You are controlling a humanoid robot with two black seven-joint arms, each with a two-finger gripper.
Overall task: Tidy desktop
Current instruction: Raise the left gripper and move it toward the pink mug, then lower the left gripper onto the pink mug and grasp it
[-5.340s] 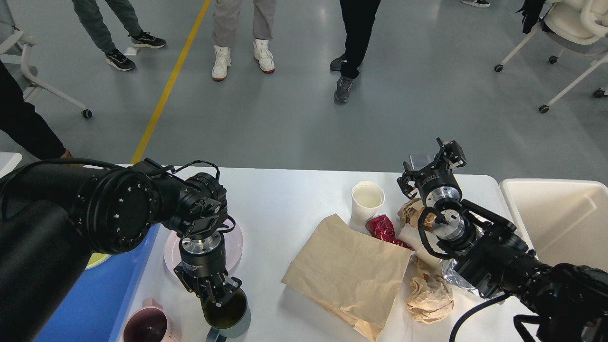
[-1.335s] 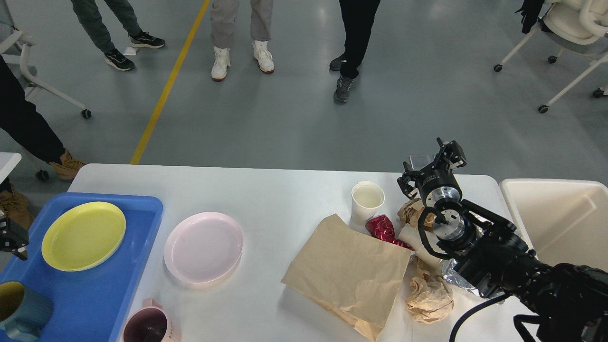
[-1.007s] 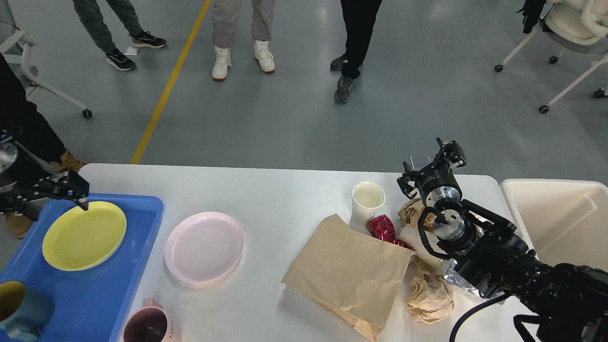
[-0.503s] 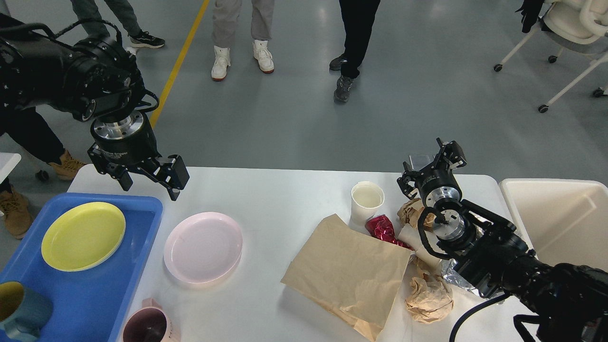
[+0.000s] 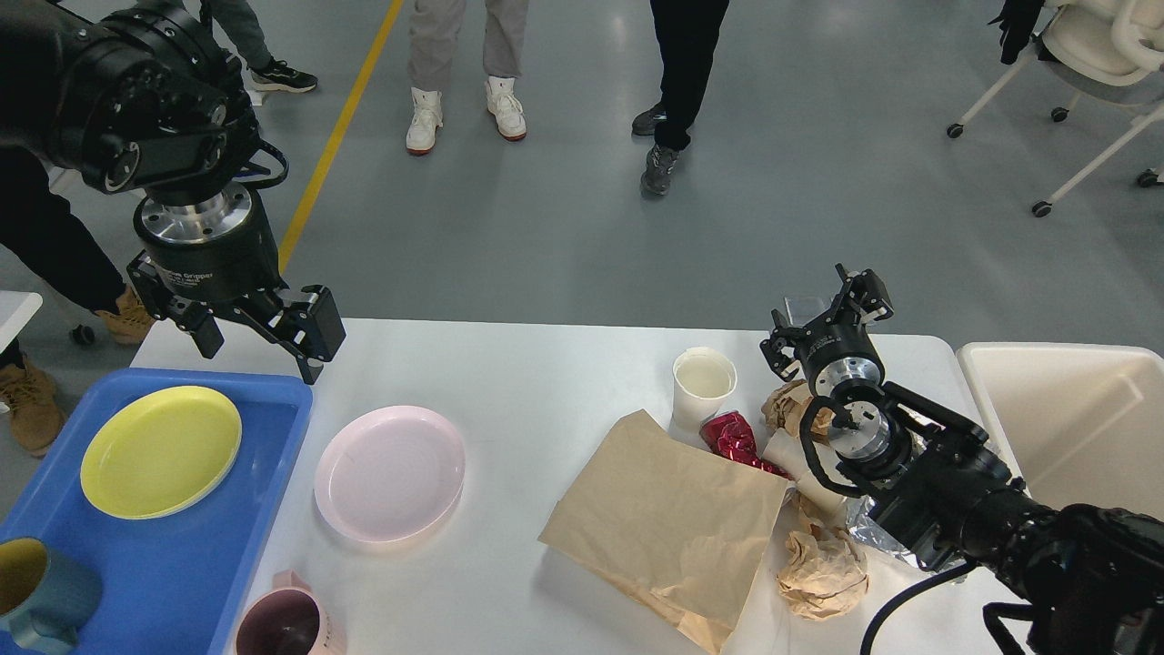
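The white desktop [image 5: 546, 382] holds a pink plate [image 5: 389, 473] and a pink mug [image 5: 282, 623] at the left. A white paper cup [image 5: 702, 387], a brown paper bag [image 5: 668, 523], a red foil wrapper [image 5: 732, 437] and crumpled brown paper [image 5: 823, 573] lie at the right. My left gripper [image 5: 259, 350] is open and empty, above the desktop's far left corner. My right gripper [image 5: 823, 314] is open and empty, above the far edge behind the rubbish.
A blue tray [image 5: 182, 564] at the left holds a yellow plate [image 5: 159, 450] and a teal mug [image 5: 41, 596]. A cream bin [image 5: 1073, 428] stands off the desktop's right end. People stand on the floor beyond the table.
The teal mug went from my left gripper into the blue tray. My left gripper then swung up to the desktop's far left corner, open. The right arm has not moved.
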